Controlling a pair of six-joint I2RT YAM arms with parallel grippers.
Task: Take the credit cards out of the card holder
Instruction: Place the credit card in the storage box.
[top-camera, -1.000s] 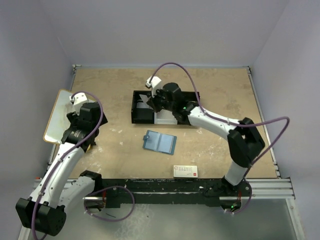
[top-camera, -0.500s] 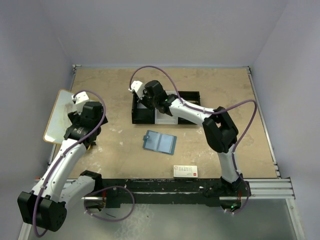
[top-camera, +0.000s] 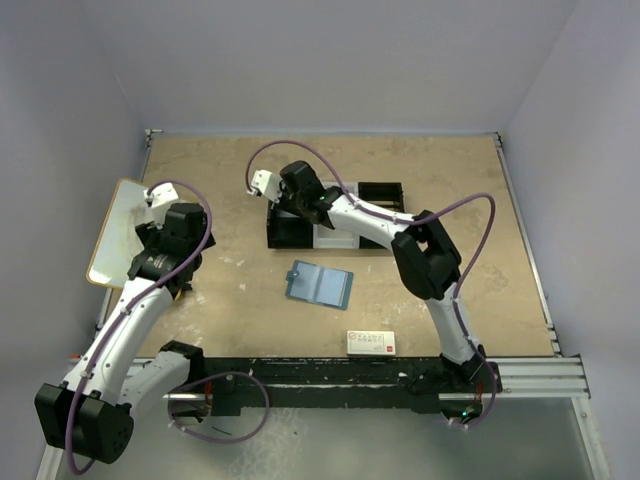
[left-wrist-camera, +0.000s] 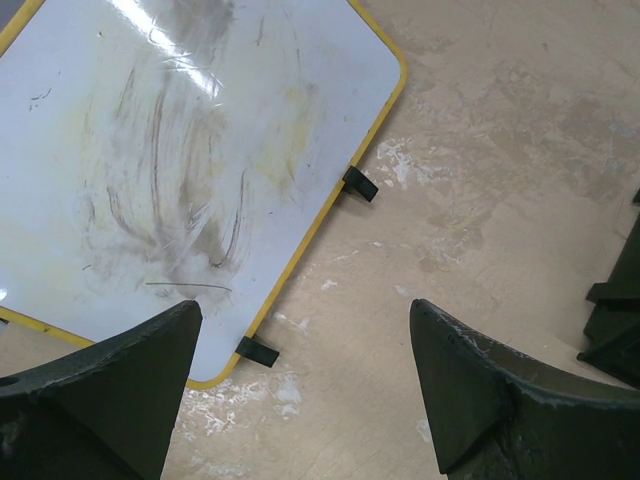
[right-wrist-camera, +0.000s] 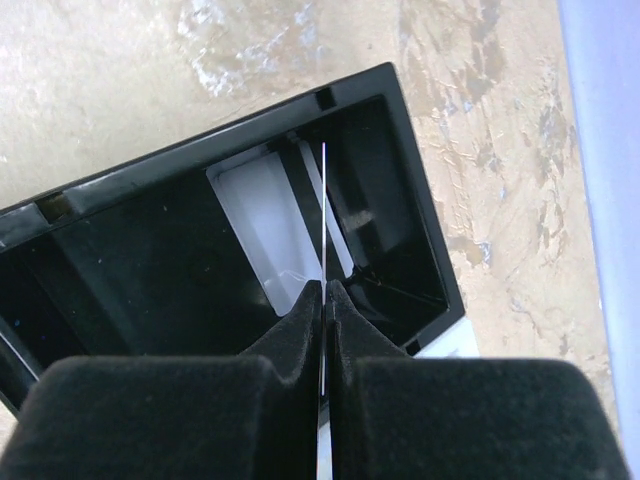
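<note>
**One card held over the tray**

One thin credit card (right-wrist-camera: 324, 200), seen edge-on so its colour cannot be told, is pinched upright by the right end effector (right-wrist-camera: 324, 290), directly above a compartment of the black tray (right-wrist-camera: 415, 190). A pale rectangle (right-wrist-camera: 262, 225) lies just left of the fingertips; card or tray floor, unclear. The card holder (top-camera: 319, 285) lies open on the tabletop, well apart towards the arm bases. Judged step: depositing. The next move calls for releasing squarely inside the walls. The left end effector (left-wrist-camera: 302, 330) is spread, with a smeared whiteboard (left-wrist-camera: 150, 150) below-left. Red print on the white box (top-camera: 370, 342) is too small to read.
</note>
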